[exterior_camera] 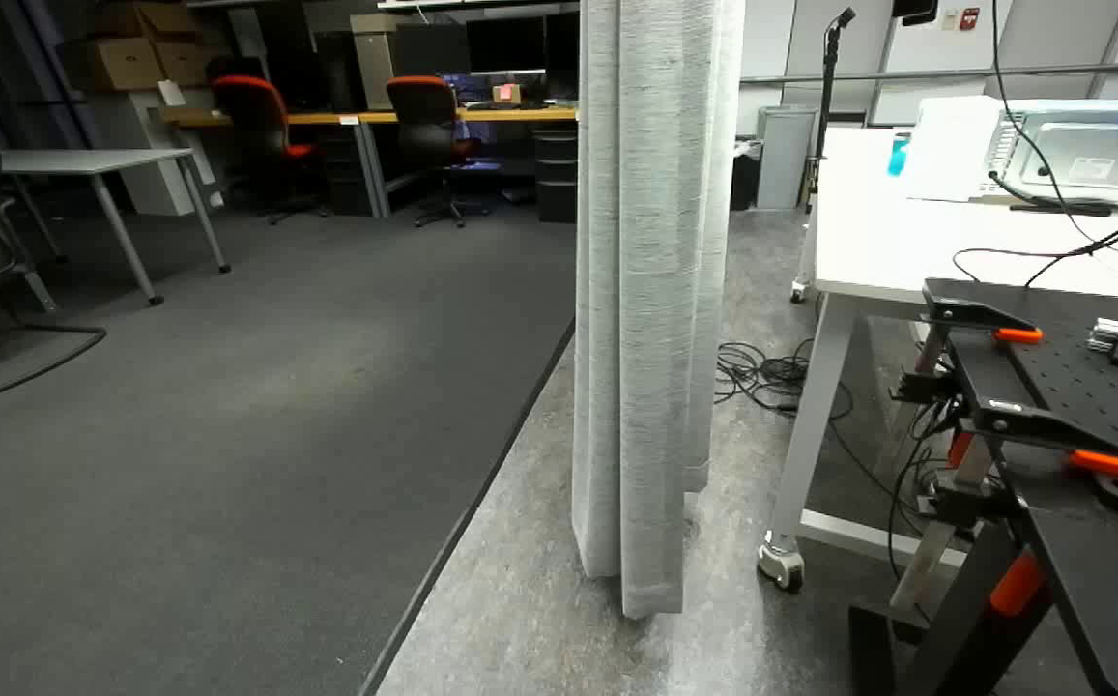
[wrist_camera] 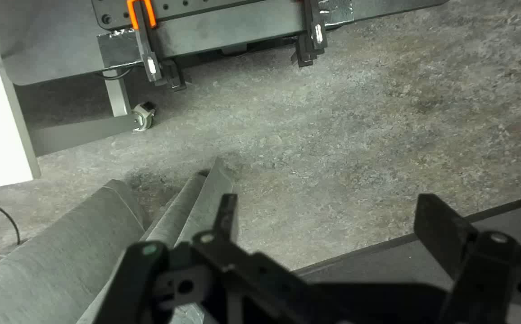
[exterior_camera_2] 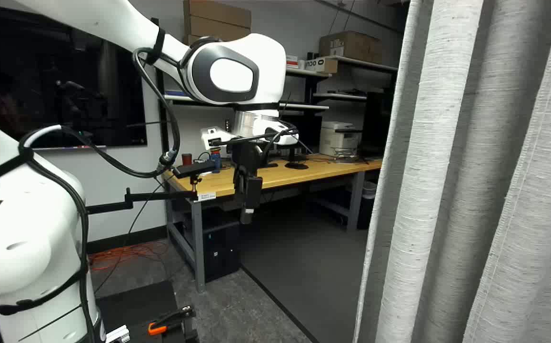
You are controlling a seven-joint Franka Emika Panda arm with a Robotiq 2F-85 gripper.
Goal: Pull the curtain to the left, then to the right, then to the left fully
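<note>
The pale grey-white curtain (exterior_camera: 650, 290) hangs in vertical pleats, bunched into a narrow column just above the floor. In an exterior view the curtain (exterior_camera_2: 442, 190) fills the right side, with my gripper (exterior_camera_2: 247, 214) pointing down to the left of it, apart in the picture. In the wrist view my gripper (wrist_camera: 328, 207) is open, its fingers wide apart, with only floor showing between them. The curtain's folds (wrist_camera: 53, 261) lie at the lower left, beside and partly behind the left finger. Whether that finger touches the fabric cannot be told. The curtain's top is out of view.
A black mounting table (exterior_camera: 1080, 541) with orange-tipped clamps stands beside a white wheeled table (exterior_camera: 984, 232). Cables (exterior_camera: 761, 377) lie on the floor near the curtain. A wooden desk (exterior_camera_2: 280, 177) and a camera on a black arm (exterior_camera_2: 194, 169) stand near the gripper.
</note>
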